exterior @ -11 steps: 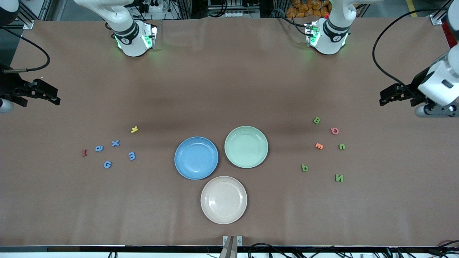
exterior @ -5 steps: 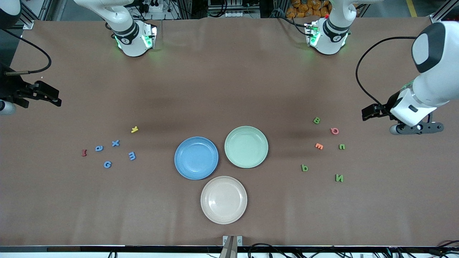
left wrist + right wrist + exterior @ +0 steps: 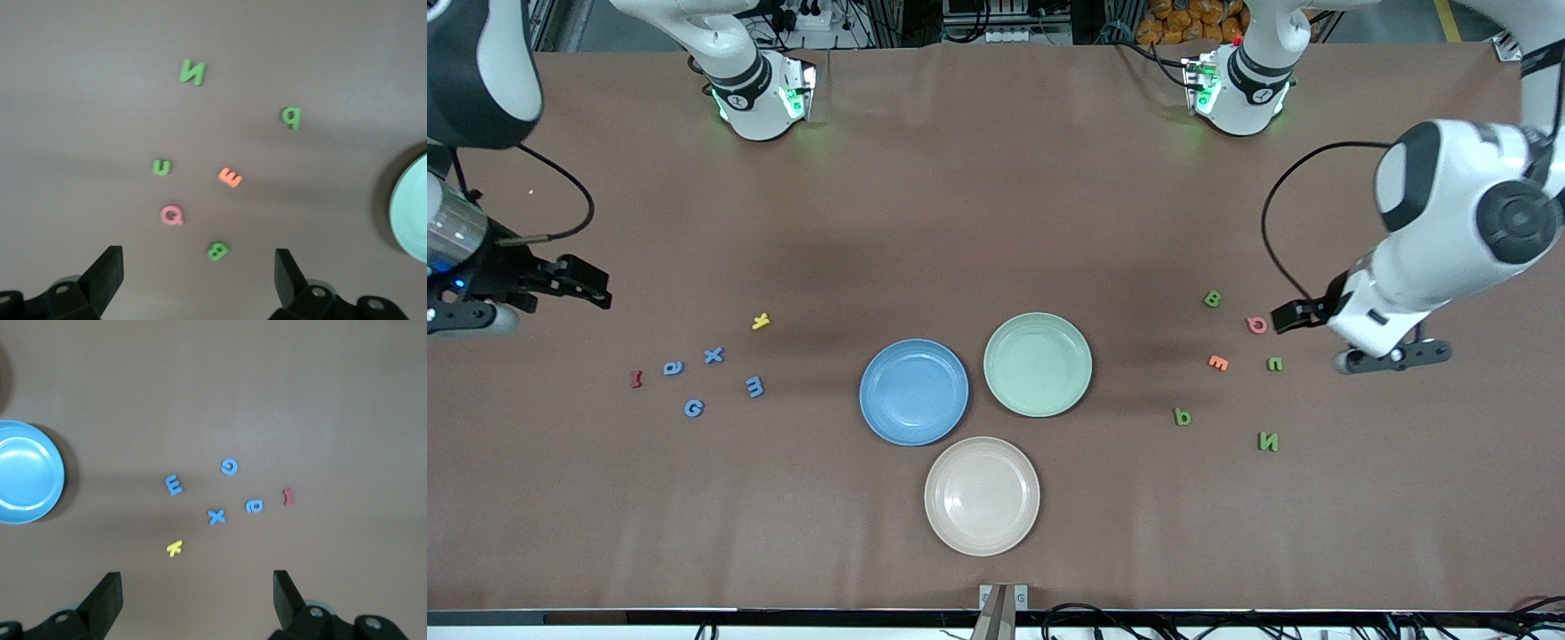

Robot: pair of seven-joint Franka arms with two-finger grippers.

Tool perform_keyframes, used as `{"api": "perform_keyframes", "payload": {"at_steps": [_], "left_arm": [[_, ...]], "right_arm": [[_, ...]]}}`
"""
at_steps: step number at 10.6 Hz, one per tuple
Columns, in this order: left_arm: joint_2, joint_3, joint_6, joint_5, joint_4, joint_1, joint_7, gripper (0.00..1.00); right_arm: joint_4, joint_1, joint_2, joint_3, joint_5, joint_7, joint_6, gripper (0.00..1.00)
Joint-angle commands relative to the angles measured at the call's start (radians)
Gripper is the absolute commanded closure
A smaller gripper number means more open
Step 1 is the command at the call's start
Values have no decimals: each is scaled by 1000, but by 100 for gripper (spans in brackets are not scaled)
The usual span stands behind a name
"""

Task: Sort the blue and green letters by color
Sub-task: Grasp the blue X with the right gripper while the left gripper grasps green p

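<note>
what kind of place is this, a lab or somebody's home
Most likely a robotics lab: a brown paper-covered table flanked by two white robot arm bases, with aluminium framing and loose cables along the table edges.

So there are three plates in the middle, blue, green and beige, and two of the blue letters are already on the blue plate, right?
Not quite. The three plates are there, but the blue plate is empty. The front view shows all four blue letters lying on the table toward the right arm's end, none on any plate. The green plate and beige plate are as you said.
</note>
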Motion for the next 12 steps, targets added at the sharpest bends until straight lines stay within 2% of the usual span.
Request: {"api": "perform_keyframes", "payload": {"at_steps": [1, 3, 5, 10, 12], "left_arm": [[166, 4, -1, 11, 155, -35, -48, 0], [221, 4, 68, 11, 164, -38, -54, 0], [262, 7, 114, 11, 166, -44, -106, 0], [322, 12, 177, 10, 169, -44, -205, 0], [371, 12, 228, 10, 177, -47, -275, 0]], "right_arm": [[-167, -13, -16, -4, 2, -89, 185, 0], [-232, -27, 7, -4, 2, -110, 255, 0], [-255, -46, 79, -4, 2, -110, 327, 0], [-434, -47, 168, -3, 10, -104, 642, 0], [-459, -47, 237, -3, 10, -104, 741, 0]]}}
